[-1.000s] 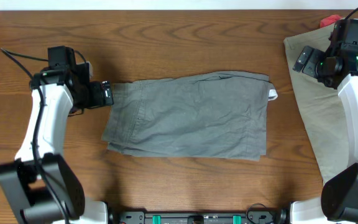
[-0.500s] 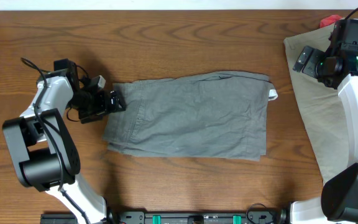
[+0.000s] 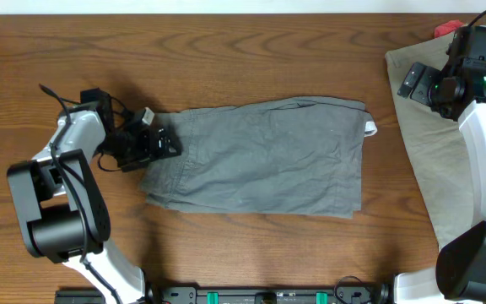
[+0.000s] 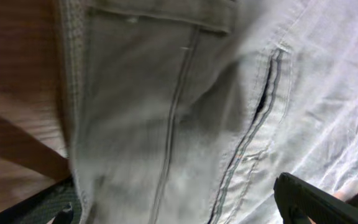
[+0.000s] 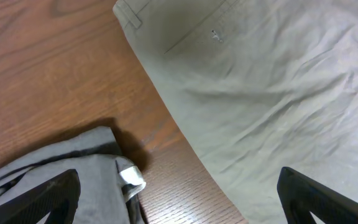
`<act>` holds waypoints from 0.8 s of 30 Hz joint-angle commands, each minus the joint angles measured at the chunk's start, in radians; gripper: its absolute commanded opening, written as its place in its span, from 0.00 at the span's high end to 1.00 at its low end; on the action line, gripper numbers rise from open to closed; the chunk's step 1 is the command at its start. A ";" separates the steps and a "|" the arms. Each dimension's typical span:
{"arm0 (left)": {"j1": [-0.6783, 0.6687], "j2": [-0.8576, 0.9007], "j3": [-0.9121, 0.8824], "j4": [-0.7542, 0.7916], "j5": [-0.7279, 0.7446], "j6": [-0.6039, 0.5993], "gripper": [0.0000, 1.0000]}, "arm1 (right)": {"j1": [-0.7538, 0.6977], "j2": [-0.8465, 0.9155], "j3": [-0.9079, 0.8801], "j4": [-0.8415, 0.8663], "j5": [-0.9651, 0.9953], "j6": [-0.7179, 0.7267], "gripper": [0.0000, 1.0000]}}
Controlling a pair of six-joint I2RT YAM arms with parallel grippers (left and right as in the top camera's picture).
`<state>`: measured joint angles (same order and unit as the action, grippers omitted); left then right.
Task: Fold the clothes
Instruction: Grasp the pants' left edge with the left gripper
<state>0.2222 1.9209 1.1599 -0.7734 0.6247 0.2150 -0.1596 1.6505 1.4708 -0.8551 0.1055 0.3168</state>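
Observation:
Folded grey shorts [image 3: 260, 156] lie flat in the middle of the table. My left gripper [image 3: 160, 142] is open and sits low over their left edge, at the waistband; the left wrist view shows the grey cloth [image 4: 185, 118] with a pocket seam between the spread fingers. My right gripper [image 3: 418, 82] is open and empty, held high at the far right over a beige garment [image 3: 433, 152]. The right wrist view shows that beige cloth [image 5: 278, 81] and the right corner of the shorts [image 5: 73, 168].
A red item [image 3: 450, 29] lies at the back right corner behind the right arm. The beige garment spreads down the table's right side. Bare wood [image 3: 251, 59] runs along the back and front of the shorts.
My left arm has swung down and right, bringing its gripper onto the left edge of the shorts. The right arm has not moved.

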 commanded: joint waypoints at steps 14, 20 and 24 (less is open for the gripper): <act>-0.076 0.062 -0.159 0.080 -0.030 0.012 0.49 | -0.002 0.005 0.006 -0.001 0.007 -0.016 0.01; -0.076 0.061 -0.158 0.080 -0.031 -0.011 0.94 | -0.002 0.005 0.006 -0.001 0.007 -0.016 0.01; -0.076 0.061 -0.149 0.079 -0.031 -0.043 0.94 | -0.002 0.005 0.006 -0.001 0.007 -0.016 0.01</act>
<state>0.1532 1.9312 1.0370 -0.6910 0.7002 0.2020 -0.1596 1.6505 1.4704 -0.8551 0.1055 0.3168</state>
